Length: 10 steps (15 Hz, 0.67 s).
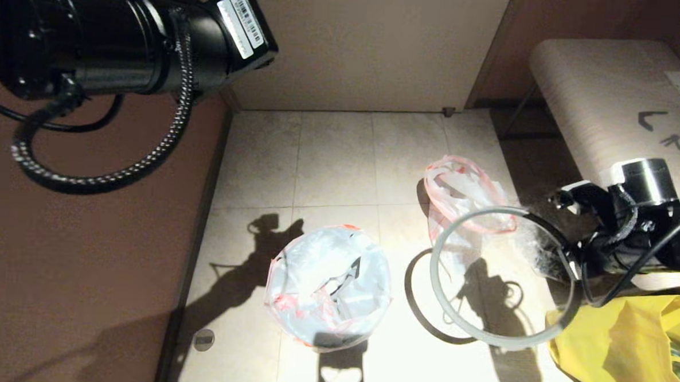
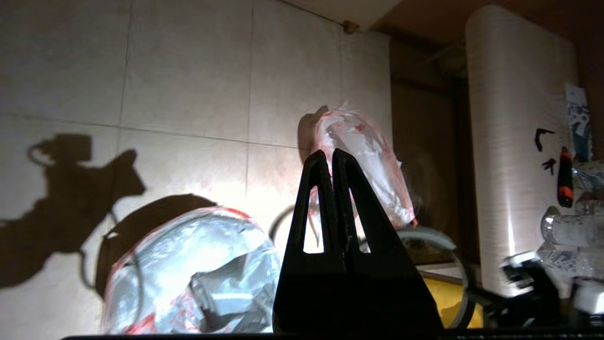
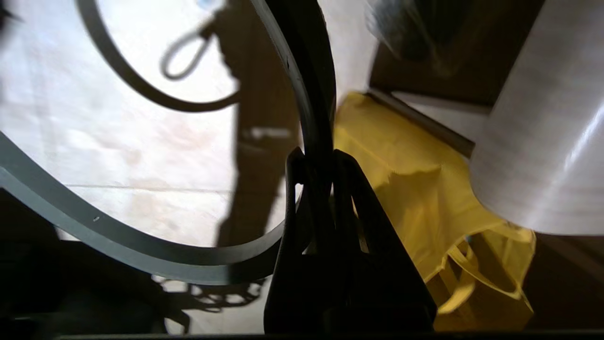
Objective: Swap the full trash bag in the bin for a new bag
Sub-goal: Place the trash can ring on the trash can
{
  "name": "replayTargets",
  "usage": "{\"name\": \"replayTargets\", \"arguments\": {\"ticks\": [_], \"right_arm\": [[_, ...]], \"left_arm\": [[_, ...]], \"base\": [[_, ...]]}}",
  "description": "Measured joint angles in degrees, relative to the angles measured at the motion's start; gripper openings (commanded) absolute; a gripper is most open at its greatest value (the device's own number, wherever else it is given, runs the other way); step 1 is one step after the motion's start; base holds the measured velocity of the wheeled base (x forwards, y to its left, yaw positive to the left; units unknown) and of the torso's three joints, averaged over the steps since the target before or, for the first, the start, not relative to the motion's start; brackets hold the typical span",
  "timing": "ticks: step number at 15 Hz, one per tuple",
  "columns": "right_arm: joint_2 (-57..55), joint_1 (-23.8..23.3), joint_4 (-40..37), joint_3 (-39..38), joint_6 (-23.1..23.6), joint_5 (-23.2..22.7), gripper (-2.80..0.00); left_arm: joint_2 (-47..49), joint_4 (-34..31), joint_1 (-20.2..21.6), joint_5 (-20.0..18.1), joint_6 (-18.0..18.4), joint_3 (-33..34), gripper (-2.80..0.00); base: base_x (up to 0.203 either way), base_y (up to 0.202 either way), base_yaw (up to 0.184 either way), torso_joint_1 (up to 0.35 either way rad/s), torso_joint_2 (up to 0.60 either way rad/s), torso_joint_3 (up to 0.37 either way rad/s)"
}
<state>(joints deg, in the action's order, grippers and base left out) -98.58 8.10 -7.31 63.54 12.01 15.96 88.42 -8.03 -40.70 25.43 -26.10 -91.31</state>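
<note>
The bin point(image 1: 336, 341) stands on the tiled floor, lined with a wrinkled translucent white bag point(image 1: 319, 270) whose red hem hangs over its top; no bottles show in it, so it looks like the new bag point(image 2: 188, 264). The bin's grey hoop point(image 1: 500, 341) is off it, held in the air to its right by my right gripper point(image 3: 315, 158), which is shut on the hoop's edge point(image 3: 141, 250). Behind the hoop, the full trash bag point(image 1: 460, 187) with a pink-red hem stands on the floor point(image 2: 363, 160). My left gripper point(image 2: 329, 153) is shut and empty, high above the bin.
A big yellow bag point(image 1: 643, 353) lies at the right under my right arm. A crinkly clear bag point(image 1: 535, 251) sits beside the hoop. A pale bench point(image 1: 597, 93) is at the back right, and a brown wall runs along the left.
</note>
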Motion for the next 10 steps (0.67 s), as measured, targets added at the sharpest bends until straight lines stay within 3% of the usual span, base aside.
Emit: {"name": "replayTargets", "arguments": {"ticks": [5, 10], "right_arm": [[-6.09, 14.12, -13.59, 21.57, -11.62, -2.07, -2.80], [-25.53, 25.26, -17.85, 44.75, -14.07, -2.34, -2.80]], "left_arm": [[-1.49, -1.05, 1.49, -0.02, 0.00, -1.40, -2.80], [-1.58, -0.87, 7.53, -0.11, 0.00, -3.20, -2.80]], "base": [[0.000, 0.000, 0.000, 0.000, 0.00, 0.000], [0.000, 0.000, 0.000, 0.000, 0.00, 0.000]]}}
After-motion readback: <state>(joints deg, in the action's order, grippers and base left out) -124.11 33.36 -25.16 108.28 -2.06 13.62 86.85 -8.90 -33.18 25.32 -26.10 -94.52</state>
